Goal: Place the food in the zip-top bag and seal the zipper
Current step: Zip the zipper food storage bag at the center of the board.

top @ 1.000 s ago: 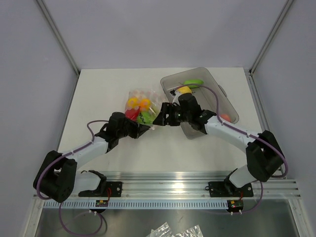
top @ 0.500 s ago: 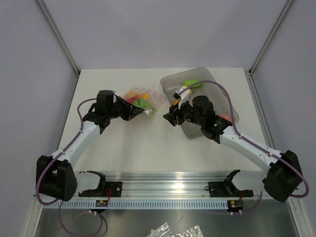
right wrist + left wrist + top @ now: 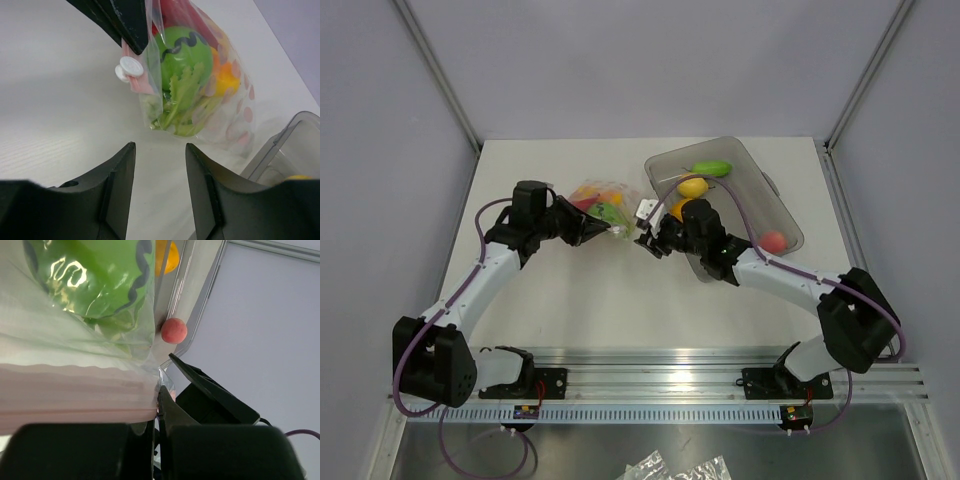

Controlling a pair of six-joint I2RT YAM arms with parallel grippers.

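- Your left pincer [image 3: 587,229] is clamped on the zipper [image 3: 75,392] edge of the zip-top bag [image 3: 602,203], mid-surface.
- Green food [image 3: 182,50] sits inside the bag.
- Your right pincer [image 3: 159,165] hangs just beside it, jaws apart, empty.
- A yellow piece [image 3: 692,187] lies in the tray [image 3: 752,205].

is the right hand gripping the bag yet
No: in the right wrist view the right hand stands open and empty, and the zip-top bag sits ahead of it, untouched.
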